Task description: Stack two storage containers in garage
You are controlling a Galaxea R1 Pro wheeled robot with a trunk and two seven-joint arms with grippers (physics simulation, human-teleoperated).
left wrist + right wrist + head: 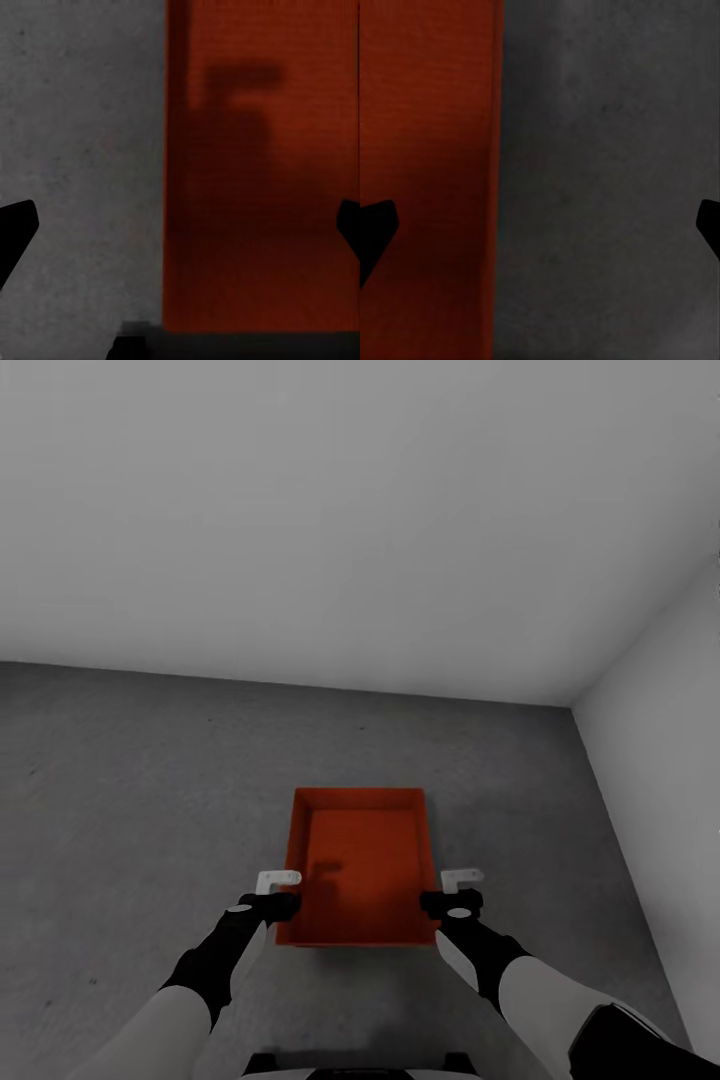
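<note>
Standing in a bare garage corner, looking down over a dark grey, mottled concrete floor (140, 780) running to a plain pale back wall (330, 510) at the far side and meeting a second pale wall (660, 730) on the right. Sitting between the two arms, near the middle of the floor and well apart from both walls: one orange-red bin (360, 865), open side up, long sides running near to far, inside bare and crossed by a faint shadow. It is resting on the concrete, not being held above it. Flanking the bin at its near end: the left gripper (277, 892) at the left rim, the right gripper (456, 892) at the right rim, each straddling its long wall. In the left wrist view, showing dark fingertips (16, 229) spread wide, jaws parted, one side over grey concrete and the other over the red bin bottom (255, 187). In the right wrist view, showing the same: fingertips (375, 225) wide apart, jaws parted, red bin wall (427, 150) under one side and concrete (607, 187) under the other, gripping nothing.
</note>
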